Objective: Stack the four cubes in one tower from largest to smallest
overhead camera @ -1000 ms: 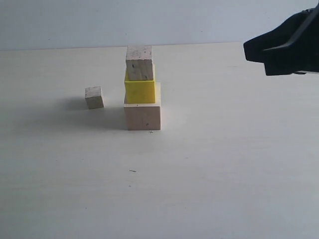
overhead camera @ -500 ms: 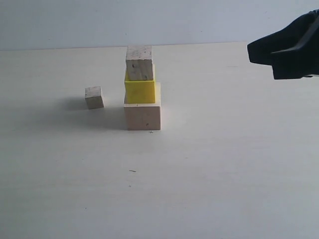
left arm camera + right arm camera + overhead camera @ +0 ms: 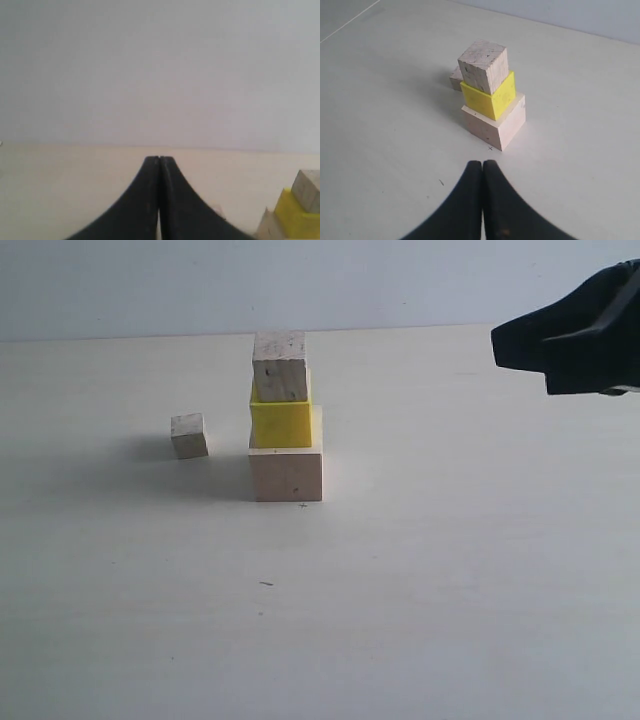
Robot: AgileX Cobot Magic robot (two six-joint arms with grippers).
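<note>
Exterior view: tiny cube (image 3: 189, 435) sits 9 o'clock of tower (image 3: 281, 422); left claw (image 3: 159, 161), right claw (image 3: 482, 165) closed, empty (I'd spread left first, stay off stack).

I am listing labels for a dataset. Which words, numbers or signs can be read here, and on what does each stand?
"x": a tiny cross mark on the table, close to the large cube's base.
No words, numbers or brands anywhere; the medium cube shows only dark specks.

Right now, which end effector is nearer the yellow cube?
Right, likely. The right end effector points straight at the yellow cube, seen large; the left end effector aims past it, cube smaller.
</note>
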